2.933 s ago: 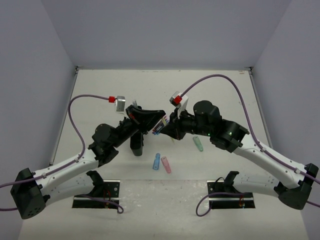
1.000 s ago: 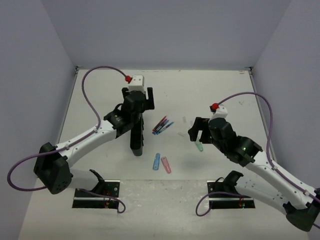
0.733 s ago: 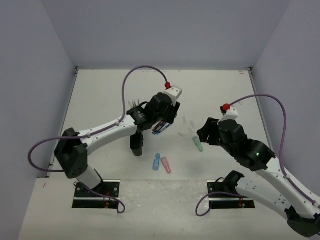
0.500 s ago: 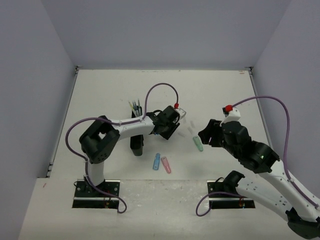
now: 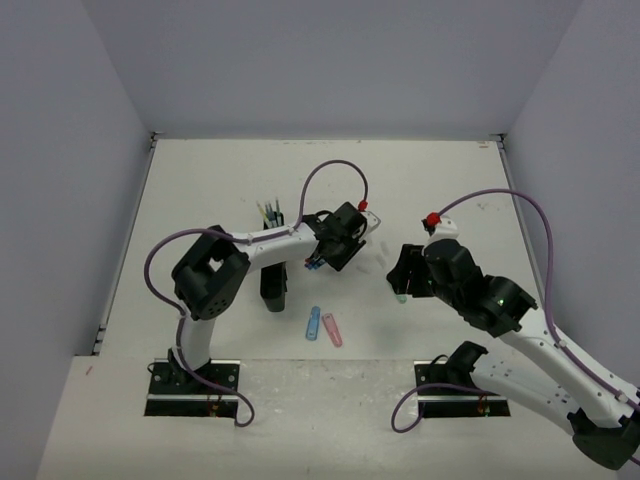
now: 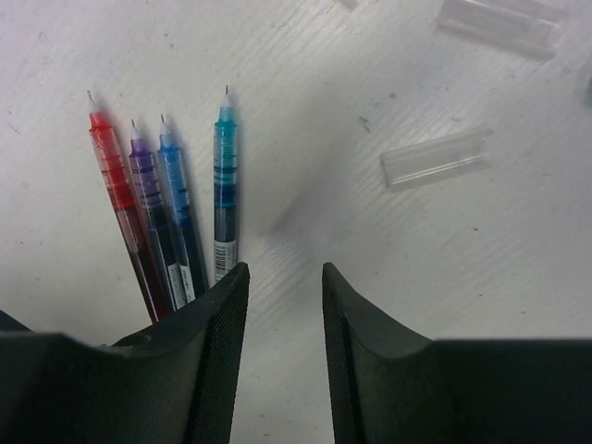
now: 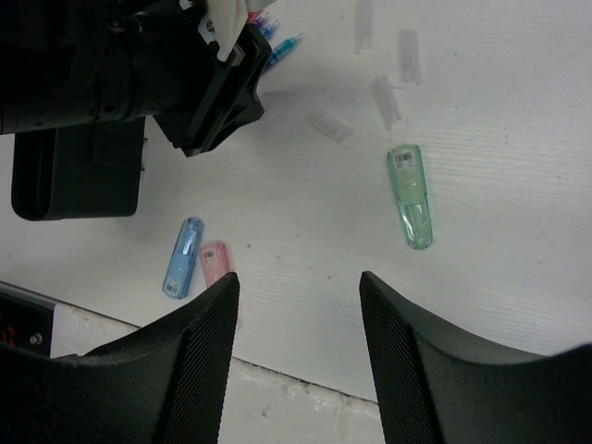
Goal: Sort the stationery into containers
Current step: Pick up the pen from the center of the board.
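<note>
Top view, done so far: a few pens (image 5: 270, 212) stand upright in the far end of the black organiser (image 5: 272, 288). I'd call it maybe a third done.
Top view, left to do: a loose pen bunch (image 5: 313, 262) lies just right of the organiser. The blue piece (image 5: 313, 323) and pink piece (image 5: 332, 329) sit side by side nearer the bases, and the green piece (image 5: 400, 297) is off to the right, all on the surface (image 5: 200, 190).
Top view, arms: the left arm (image 5: 260, 248) reaches across with the left tool (image 5: 326, 257) low over the bunch. The right tool (image 5: 402, 283) hangs over the green piece.
Left wrist, tool: jaws parted a little, nothing between them, tips right by the barrels.
Left wrist, pens: red pen (image 6: 120, 194), purple pen (image 6: 148, 203) and blue pen (image 6: 176, 199) lie packed together, with the teal pen (image 6: 225, 176) just beside them. Clear caps (image 6: 435, 157) lie loose nearby.
Right wrist, tool: jaws spread wide and empty, and the green piece lies ahead, not touching.
</note>
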Controlling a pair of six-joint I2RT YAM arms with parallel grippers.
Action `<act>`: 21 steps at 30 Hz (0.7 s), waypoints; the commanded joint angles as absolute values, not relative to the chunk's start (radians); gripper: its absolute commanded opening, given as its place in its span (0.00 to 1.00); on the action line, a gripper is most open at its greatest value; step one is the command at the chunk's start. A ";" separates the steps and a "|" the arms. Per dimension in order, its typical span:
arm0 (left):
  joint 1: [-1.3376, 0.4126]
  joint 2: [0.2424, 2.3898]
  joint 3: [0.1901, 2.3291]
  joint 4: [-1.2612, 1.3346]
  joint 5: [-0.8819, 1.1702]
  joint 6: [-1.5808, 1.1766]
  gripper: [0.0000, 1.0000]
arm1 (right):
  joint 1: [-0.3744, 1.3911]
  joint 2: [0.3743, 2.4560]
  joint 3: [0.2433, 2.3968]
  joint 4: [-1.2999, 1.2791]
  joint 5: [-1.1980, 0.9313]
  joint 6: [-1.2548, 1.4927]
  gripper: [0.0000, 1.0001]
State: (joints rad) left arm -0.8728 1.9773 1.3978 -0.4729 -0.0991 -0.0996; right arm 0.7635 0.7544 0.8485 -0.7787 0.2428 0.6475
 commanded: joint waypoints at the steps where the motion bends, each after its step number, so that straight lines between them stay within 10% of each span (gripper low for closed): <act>1: -0.838 2.023 1.486 -0.531 -0.115 -0.050 0.38 | 0.761 0.749 0.841 -0.740 0.238 0.628 0.56; 21: -0.819 2.085 1.498 -0.534 -0.057 -0.053 0.29 | 0.761 0.758 0.839 -0.719 0.227 0.621 0.53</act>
